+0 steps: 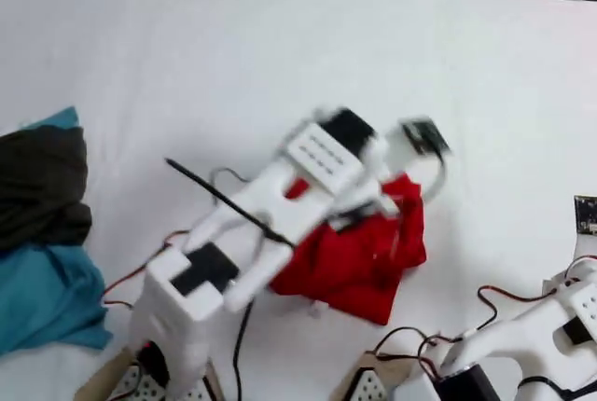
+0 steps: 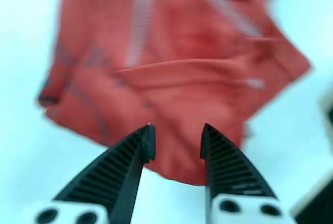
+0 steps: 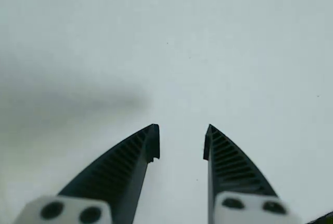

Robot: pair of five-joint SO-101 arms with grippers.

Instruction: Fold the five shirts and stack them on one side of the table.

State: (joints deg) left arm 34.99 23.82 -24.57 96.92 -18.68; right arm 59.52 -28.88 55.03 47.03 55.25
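Left gripper (image 2: 177, 135) hangs above the crumpled red shirt (image 2: 171, 78), jaws moderately parted, holding nothing.
Probably lining up on a hem to fold; right gripper (image 3: 181, 140) hangs over the bare table (image 3: 218, 36), jaws equally apart.

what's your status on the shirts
Left end effector open over red shirt. Right end effector open above table. Other shirts heaped aside.

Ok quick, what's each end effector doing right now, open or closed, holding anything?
Left end effector: open, holding nothing, above the red shirt.
Right end effector: open, holding nothing, over the white table.
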